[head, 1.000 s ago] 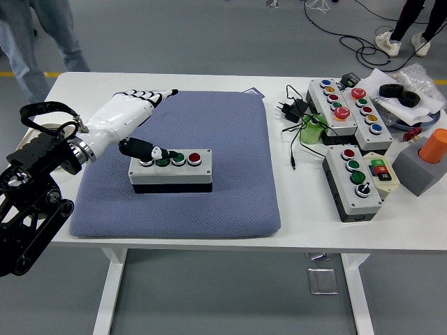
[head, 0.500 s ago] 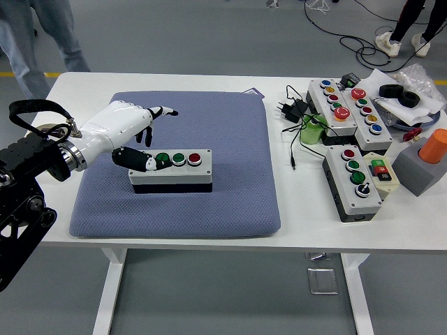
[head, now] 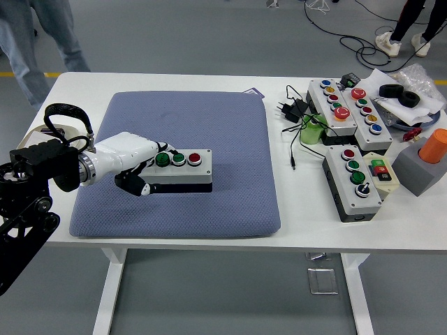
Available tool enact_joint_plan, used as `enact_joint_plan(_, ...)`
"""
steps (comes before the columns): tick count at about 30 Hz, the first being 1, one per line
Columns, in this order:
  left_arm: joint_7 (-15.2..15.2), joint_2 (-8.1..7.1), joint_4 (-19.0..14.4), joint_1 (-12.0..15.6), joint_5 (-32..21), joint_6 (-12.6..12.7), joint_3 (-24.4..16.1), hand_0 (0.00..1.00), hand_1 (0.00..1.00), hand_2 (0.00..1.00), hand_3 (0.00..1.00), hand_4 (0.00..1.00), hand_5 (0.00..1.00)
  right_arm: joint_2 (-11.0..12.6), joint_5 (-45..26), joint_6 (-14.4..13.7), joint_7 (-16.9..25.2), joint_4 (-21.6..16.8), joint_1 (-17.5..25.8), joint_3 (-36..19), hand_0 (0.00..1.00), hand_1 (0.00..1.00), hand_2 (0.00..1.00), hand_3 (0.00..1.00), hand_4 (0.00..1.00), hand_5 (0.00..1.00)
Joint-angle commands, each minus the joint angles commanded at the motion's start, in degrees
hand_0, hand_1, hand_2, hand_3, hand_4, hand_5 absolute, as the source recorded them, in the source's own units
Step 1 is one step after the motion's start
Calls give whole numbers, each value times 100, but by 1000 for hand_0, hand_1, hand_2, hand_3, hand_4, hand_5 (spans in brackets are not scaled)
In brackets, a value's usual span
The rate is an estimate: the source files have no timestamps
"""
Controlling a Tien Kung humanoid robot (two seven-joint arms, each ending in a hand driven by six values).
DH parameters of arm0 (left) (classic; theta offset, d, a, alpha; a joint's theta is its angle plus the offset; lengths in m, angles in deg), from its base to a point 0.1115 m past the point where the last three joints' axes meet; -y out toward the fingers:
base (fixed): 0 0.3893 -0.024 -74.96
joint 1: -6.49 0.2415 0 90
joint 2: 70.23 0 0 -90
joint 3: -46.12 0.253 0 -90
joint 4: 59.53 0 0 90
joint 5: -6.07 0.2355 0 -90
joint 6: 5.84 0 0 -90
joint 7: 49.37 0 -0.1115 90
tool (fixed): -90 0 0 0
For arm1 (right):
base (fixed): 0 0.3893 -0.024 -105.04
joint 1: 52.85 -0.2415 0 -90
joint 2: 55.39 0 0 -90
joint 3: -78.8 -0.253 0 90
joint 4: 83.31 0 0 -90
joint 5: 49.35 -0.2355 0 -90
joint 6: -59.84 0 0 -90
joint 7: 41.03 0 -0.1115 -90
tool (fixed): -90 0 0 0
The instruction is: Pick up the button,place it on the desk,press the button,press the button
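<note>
Since the earlier frame the left robot hand (head: 136, 162) has dropped lower and drawn in — its fingers now curl over the left end of the button box (head: 174, 169), thumb below its front edge. The box lies on the blue mat (head: 223, 139), on the tabletop (head: 300, 202).

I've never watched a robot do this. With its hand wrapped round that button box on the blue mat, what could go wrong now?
The left hand holds only the left end of the button box, so the box could tilt or slip if lifted. Its fingers lie close to the green buttons and might press one by accident.
</note>
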Motion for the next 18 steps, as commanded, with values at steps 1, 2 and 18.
enact_joint_plan(1,-1,0,8,-7,0,-3,17,98,125,127,886,670,258,1,3,1,0,0,0,-1,628,494,547,581,271,23)
enact_joint_plan(2,1,11,38,-25,0,14,45,98,125,127,886,670,258,3,8,2,1,0,-3,-2,628,494,547,581,271,23)
enact_joint_plan(18,20,142,490,-335,0,2,280,104,120,124,886,652,213,11,14,0,7,0,-22,0,628,493,547,581,272,22)
